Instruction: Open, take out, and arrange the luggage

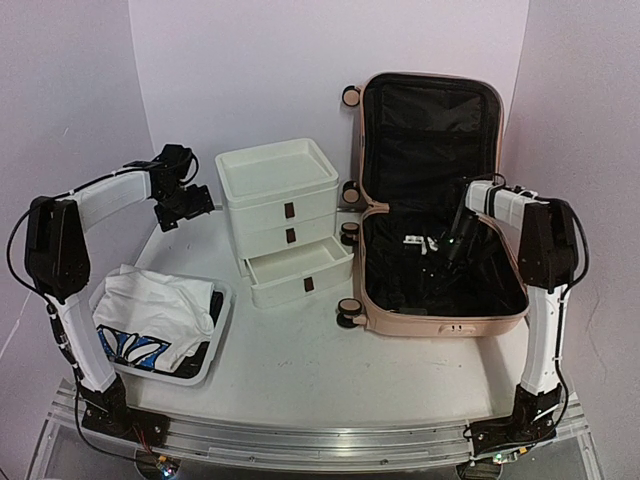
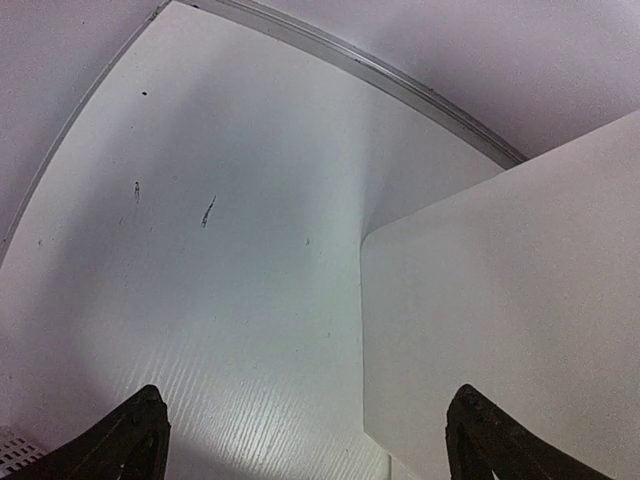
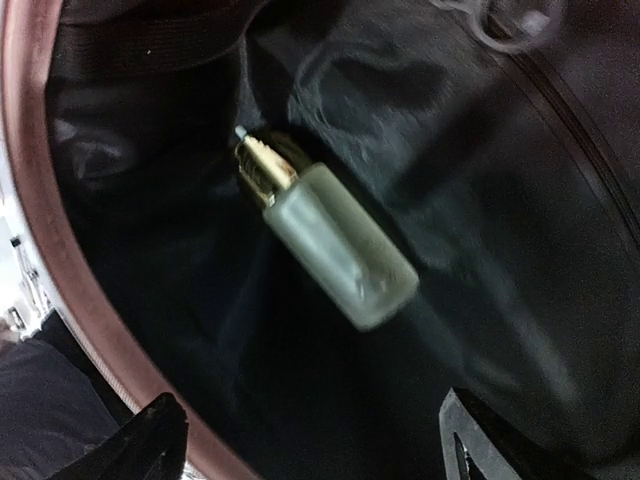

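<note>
Two halves of the luggage (image 1: 445, 325) are laid apart at the right of the overhead view. The lid stands upright at the back and the lower shell lies flat on the table (image 1: 330, 370), so the black lining is exposed from above.

One frosted bottle (image 3: 325, 240) with a gold collar is seen lying on its side on that lining in the right wrist view, somewhat blurred. The right gripper (image 1: 455, 245) hangs inside the lower shell just above it, jaws spread wide, with nothing held or touched. A grasp on the bottle is judged to be the step in hand.

The left gripper (image 1: 195, 205) is found at the upper left, beside the white drawer unit (image 1: 280, 200), equally wide and empty, probably parked out of the way. The bottom drawer (image 1: 300, 270) is pulled out, presumably to receive items.
</note>
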